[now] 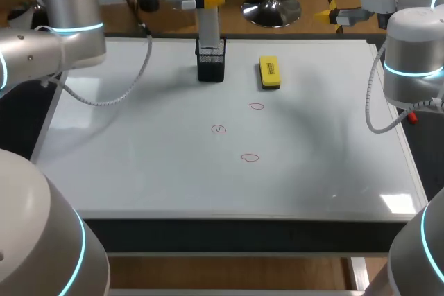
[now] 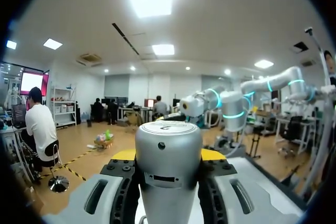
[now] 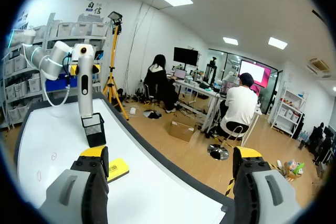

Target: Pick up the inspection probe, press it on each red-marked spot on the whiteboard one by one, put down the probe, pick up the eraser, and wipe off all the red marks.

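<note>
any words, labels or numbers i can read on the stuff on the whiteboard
Yellow block eraser: dark label on top, too small to read.
Grey cylindrical probe: small mark on its cap, too blurred to read.
Three red circles on the whiteboard: drawn marks, not writing.
Nothing else bears text.

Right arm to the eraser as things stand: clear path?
Probably yes. The eraser lies flat on the whiteboard, apart from the black holder, with nothing on it. The right gripper is open, and only bare board shows between it and the eraser.
</note>
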{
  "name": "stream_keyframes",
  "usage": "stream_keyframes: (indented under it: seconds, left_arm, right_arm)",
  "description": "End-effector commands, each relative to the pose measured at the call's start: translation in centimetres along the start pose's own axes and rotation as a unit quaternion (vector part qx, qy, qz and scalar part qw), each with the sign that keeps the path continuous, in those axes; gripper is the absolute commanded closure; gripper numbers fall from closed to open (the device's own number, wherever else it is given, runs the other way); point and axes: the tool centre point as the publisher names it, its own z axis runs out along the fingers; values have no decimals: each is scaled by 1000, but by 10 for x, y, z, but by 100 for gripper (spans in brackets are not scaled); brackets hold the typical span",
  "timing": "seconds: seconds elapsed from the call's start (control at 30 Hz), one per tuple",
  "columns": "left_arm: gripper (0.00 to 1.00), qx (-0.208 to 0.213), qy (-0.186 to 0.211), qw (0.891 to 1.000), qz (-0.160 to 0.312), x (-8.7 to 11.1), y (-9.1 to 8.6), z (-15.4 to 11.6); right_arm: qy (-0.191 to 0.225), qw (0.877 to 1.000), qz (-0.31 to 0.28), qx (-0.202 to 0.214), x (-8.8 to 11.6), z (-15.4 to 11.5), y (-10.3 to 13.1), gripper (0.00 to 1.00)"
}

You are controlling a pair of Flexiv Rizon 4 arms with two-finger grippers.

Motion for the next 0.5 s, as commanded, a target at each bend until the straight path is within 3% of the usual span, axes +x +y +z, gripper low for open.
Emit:
stream_keyframes:
  seconds: [0.03, 0.23, 0.5]
  left_arm:
    - [100, -3, -11, 1000, -1, 11, -14, -11]
    - [100, 4, -14, 1000, -5, 14, -26, -31]
    - [100, 5, -21, 1000, -6, 20, -26, -60]
  right_arm:
    - [1, 1000, 0, 1, 0, 0, 0, 0]
    - [1, 1000, 0, 1, 0, 0, 0, 0]
    - [1, 1000, 0, 1, 0, 0, 0, 0]
